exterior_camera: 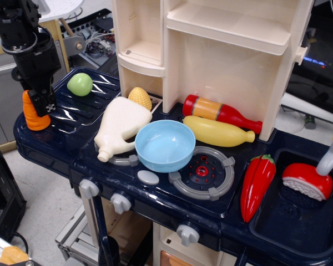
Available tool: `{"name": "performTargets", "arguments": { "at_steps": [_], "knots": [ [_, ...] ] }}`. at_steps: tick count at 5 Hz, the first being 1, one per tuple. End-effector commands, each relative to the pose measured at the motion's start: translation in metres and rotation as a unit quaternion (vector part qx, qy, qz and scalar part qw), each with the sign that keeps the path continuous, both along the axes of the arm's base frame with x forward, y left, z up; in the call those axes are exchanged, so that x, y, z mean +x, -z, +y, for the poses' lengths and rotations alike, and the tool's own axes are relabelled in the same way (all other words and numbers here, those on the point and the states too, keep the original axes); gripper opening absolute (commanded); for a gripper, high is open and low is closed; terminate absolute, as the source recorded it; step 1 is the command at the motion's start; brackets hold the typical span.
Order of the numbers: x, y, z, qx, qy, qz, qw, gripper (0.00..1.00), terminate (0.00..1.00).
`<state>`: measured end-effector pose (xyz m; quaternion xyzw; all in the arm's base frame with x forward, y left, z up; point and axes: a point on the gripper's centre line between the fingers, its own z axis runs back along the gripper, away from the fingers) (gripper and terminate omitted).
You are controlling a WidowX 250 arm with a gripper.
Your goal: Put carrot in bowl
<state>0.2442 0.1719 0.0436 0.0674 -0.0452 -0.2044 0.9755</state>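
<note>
The orange carrot stands upright at the far left edge of the dark blue toy counter. My black gripper comes down from the top left and is closed around the carrot's upper part. One finger shows in front of the carrot; the other is hidden behind it. The light-blue bowl sits empty in the middle of the counter between the two stove burners, well to the right of the carrot.
A green ball, a cream jug lying on its side and a yellow corn cob lie between carrot and bowl. A red bottle, a yellow banana, a red pepper and the cream cupboard stand to the right.
</note>
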Motion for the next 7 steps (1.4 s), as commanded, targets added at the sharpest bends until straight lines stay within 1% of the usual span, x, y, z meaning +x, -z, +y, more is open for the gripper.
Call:
{"name": "performTargets", "arguments": {
  "at_steps": [1,2,3,4,5,6,7],
  "knots": [
    [0.007,-0.064,-0.064,0.020,-0.064,-0.024,0.9975,0.00,0.00],
    [0.015,-0.083,-0.112,-0.005,-0.092,-0.020,0.9956,0.00,0.00],
    [0.019,-0.088,-0.152,-0.025,-0.113,-0.035,0.9926,0.00,0.00],
    [0.024,-0.084,-0.179,-0.023,-0.113,-0.075,0.9905,0.00,0.00],
    [0.035,-0.074,-0.190,-0.031,-0.107,-0.098,0.9889,0.00,0.00],
    [0.043,-0.066,-0.191,-0.047,-0.095,-0.104,0.9890,0.00,0.00],
    [0.042,-0.062,-0.189,-0.060,-0.076,-0.121,0.9879,1.00,1.00]
  ]
}}
